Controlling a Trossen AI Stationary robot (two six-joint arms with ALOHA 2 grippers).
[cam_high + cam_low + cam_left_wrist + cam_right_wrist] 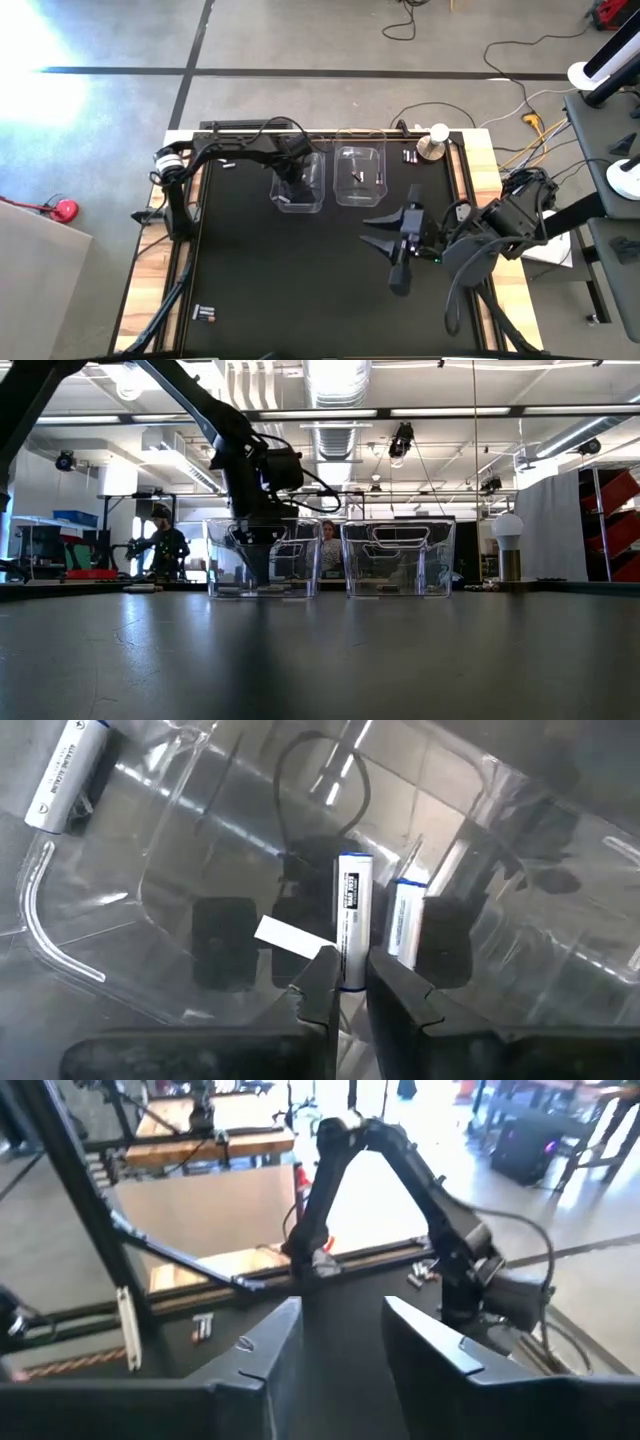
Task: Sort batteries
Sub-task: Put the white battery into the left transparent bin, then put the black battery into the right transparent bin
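Note:
Two clear bins stand at the table's far side, the left bin [312,170] and the right bin [360,175]. My left gripper [350,992] reaches down into the left bin [225,560], shut on a white battery with a blue end [351,915]. A second white cylinder [403,917] shows beside it; battery or reflection, I cannot tell. Another white battery [68,772] lies by the bin's wall. Small batteries [357,177] lie in the right bin. My right gripper [400,240] hangs open and high over the table's right half, holding nothing. My left gripper pinches the white battery by its near end [349,982] between the two fingertips. The fingers come from above, pointing steeply down, and lie along the battery. The battery sticks out past the fingertips toward the bin's floor; whether it touches the floor, I cannot tell.
Loose batteries lie near the table's front left corner [205,313], by the far left edge [227,165] and at the far right [410,156]. A white ball on a round base [433,142] stands at the far right. People show in the room behind [165,550].

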